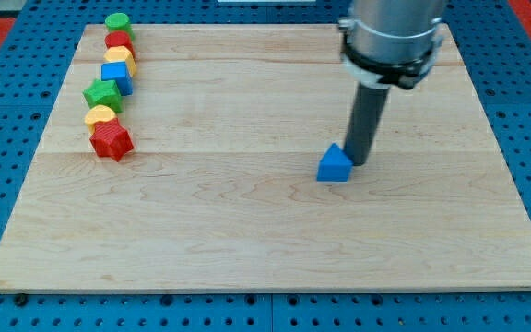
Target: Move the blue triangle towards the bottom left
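Observation:
The blue triangle (335, 165) lies on the wooden board (265, 240), a little right of the middle. My tip (359, 162) stands right next to it, at its upper right side, touching or nearly touching it. The dark rod rises from there to the grey arm at the view's top.
A column of blocks stands at the board's upper left: a green round block (117, 23), a red block (118, 41), a yellow block (119, 58), a blue cube (116, 77), a green star (102, 94), a yellow block (100, 115) and a red star (111, 140).

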You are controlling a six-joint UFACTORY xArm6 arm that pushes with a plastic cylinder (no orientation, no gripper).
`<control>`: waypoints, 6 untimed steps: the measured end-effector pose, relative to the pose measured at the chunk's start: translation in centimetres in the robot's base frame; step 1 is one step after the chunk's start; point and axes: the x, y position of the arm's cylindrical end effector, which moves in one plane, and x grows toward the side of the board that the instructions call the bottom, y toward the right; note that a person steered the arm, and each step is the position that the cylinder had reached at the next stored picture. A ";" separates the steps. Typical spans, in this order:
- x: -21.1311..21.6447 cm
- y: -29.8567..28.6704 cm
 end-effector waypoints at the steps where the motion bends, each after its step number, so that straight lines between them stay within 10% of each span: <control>1: 1.5 -3.4; 6: 9.5 -20.6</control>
